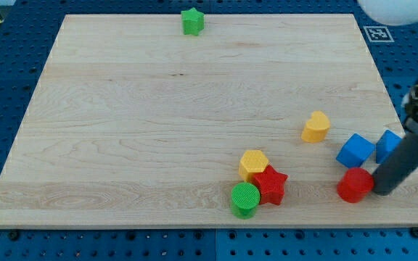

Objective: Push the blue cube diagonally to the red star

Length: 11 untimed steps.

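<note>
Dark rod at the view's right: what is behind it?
A second blue block sits partly behind the rod, only its left part showing, so its shape is unclear. My tip rests beside the red round block, right of it, below the blue cube.

I see a pale wood-grain counter (158,109) on a blue perforated base (6,65). Blocks: green star (192,21), yellow heart (316,126), blue cube (355,151), second blue block (389,145), red cylinder (355,185), yellow hexagon (252,163), red star (271,183), green cylinder (245,199). My rod (401,163) is dark.
</note>
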{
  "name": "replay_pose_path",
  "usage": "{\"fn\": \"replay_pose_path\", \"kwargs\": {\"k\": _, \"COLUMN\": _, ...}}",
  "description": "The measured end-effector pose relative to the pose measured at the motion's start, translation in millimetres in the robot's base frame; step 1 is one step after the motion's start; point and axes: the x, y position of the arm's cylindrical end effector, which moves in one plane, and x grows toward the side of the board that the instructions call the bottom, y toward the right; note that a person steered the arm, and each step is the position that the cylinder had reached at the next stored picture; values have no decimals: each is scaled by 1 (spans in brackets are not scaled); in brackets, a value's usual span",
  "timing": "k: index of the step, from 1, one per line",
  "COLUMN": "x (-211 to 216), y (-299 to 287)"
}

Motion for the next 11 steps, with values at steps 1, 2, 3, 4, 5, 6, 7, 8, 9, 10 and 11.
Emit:
{"fn": "replay_pose_path", "kwargs": {"k": 1, "x": 0, "y": -38}}
{"fn": "replay_pose_path", "kwargs": {"k": 2, "x": 0, "y": -67}}
{"fn": "replay_pose_path", "kwargs": {"k": 3, "x": 0, "y": -72}}
{"fn": "replay_pose_path", "kwargs": {"k": 4, "x": -7, "y": -16}}
{"fn": "replay_pose_path", "kwargs": {"k": 5, "x": -10, "y": 60}}
{"fn": "replay_pose_path", "kwargs": {"k": 6, "x": -17, "y": 125}}
{"fn": "replay_pose_path", "kwargs": {"k": 7, "x": -53, "y": 133}}
{"fn": "replay_pose_path", "kwargs": {"k": 8, "x": -70, "y": 111}}
{"fn": "replay_pose_path", "kwargs": {"k": 9, "x": -69, "y": 80}}
{"fn": "replay_pose_path", "kwargs": {"k": 10, "x": -64, "y": 49}}
{"fn": "replay_pose_path", "kwargs": {"k": 11, "x": -58, "y": 20}}
